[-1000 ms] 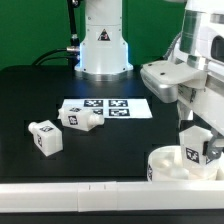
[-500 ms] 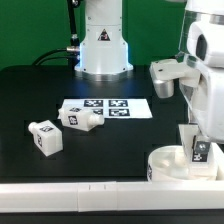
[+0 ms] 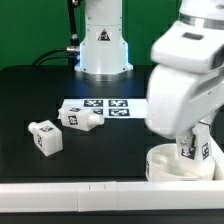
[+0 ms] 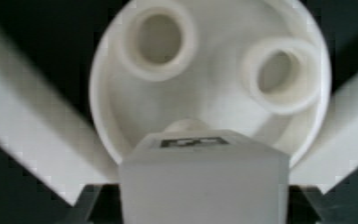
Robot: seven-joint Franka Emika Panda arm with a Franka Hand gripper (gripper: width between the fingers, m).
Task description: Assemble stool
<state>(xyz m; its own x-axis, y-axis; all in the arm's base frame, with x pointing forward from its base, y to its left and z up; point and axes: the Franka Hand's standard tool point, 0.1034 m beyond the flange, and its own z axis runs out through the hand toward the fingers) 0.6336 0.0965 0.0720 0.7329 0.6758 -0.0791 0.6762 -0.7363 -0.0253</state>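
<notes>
**A:** What has moved?
**B:** The arm's bulky white wrist has swung in front. The gripper [image 3: 191, 150] is clamped on an upright leg [image 4: 202, 168], directly above the seat [image 3: 163, 166].
**A:** And farther off?
**B:** A loose leg [image 3: 45, 137] and a second leg [image 3: 80, 120] lie well apart from the gripper, toward the exterior view's left. The marker board [image 3: 112, 107] is behind them.

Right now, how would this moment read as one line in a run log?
gripper: shut on leg | leg: upright over seat | spare legs: two, lying loose

No legible text — tags [image 3: 96, 104] (patterns only)
</notes>
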